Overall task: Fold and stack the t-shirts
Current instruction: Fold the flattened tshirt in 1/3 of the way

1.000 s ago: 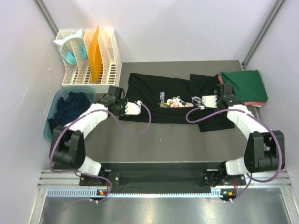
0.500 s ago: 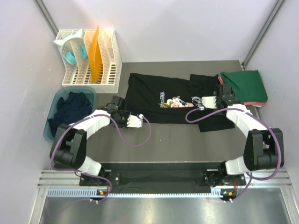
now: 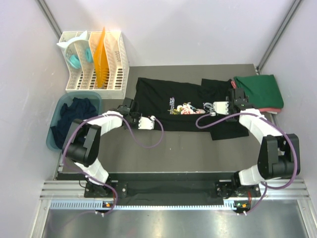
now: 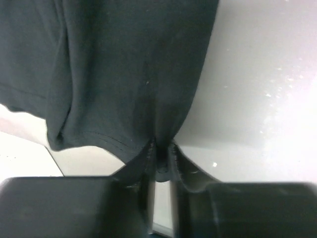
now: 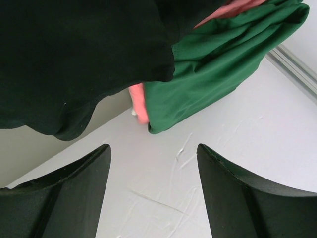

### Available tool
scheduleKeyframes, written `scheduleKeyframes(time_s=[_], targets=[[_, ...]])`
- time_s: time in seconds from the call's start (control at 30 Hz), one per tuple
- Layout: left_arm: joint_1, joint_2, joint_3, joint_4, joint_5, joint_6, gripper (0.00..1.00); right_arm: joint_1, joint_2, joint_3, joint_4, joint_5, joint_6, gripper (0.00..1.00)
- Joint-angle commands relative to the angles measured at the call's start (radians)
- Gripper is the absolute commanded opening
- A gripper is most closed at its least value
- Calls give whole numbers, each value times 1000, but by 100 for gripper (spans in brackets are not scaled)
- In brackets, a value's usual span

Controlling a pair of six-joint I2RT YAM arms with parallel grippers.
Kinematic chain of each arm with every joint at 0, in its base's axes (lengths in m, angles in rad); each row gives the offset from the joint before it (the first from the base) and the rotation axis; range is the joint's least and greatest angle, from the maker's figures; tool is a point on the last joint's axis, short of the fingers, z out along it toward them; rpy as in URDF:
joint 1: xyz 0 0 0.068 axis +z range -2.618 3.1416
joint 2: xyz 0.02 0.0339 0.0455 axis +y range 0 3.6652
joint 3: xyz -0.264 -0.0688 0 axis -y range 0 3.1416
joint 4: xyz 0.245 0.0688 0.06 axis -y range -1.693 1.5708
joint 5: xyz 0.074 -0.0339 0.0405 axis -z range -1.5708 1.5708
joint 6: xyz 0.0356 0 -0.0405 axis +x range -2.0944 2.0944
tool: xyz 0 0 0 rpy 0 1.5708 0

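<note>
inspector: right, the black t-shirt (image 3: 163,101) first. where does it lie?

clerk: spread flat across the far middle of the table (image 3: 188,148), chest print facing up. its right end reaches just beside the folded pile at the far right corner.

inspector: what is in the pile?

clerk: a green t-shirt (image 3: 260,89) on top and a pinkish-red t-shirt (image 3: 273,110) under it, only its edge showing. the wrist view shows the black cloth lapping over the edge of both.

inspector: left gripper (image 4: 161,158)?

clerk: at the near left corner of the black t-shirt. the jaws are pinched narrow on the hem. the wrist view shows a fold of the cloth caught between the fingers, with grey table on either side.

inspector: right gripper (image 5: 153,153)?

clerk: jaws wide apart, nothing between them but the bare white wall behind. from above it sits at the right-hand part of the black t-shirt, near the print. whether it touches the cloth, i cannot tell.

inspector: other items?

clerk: a white slotted rack (image 3: 94,62) at the far left, holding an orange sheet and a pale blue object. in front of it is a teal tub (image 3: 55,136) with dark navy cloth (image 3: 74,111) bundled inside, well apart from the pile.
</note>
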Motion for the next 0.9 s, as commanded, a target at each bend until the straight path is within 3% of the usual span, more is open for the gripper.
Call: scheduleKeyframes(time_s=[0.0, 0.43, 0.87], targets=[[-2, 41, 37, -70, 6, -3, 0, 11, 2, 57, 6, 10, 21, 70], [4, -170, -40, -395, -2, 120, 0, 11, 29, 96, 5, -2, 16, 70], [4, -256, -201, -423, -119, 171, 0, 12, 16, 121, -119, -79, -10, 71]])
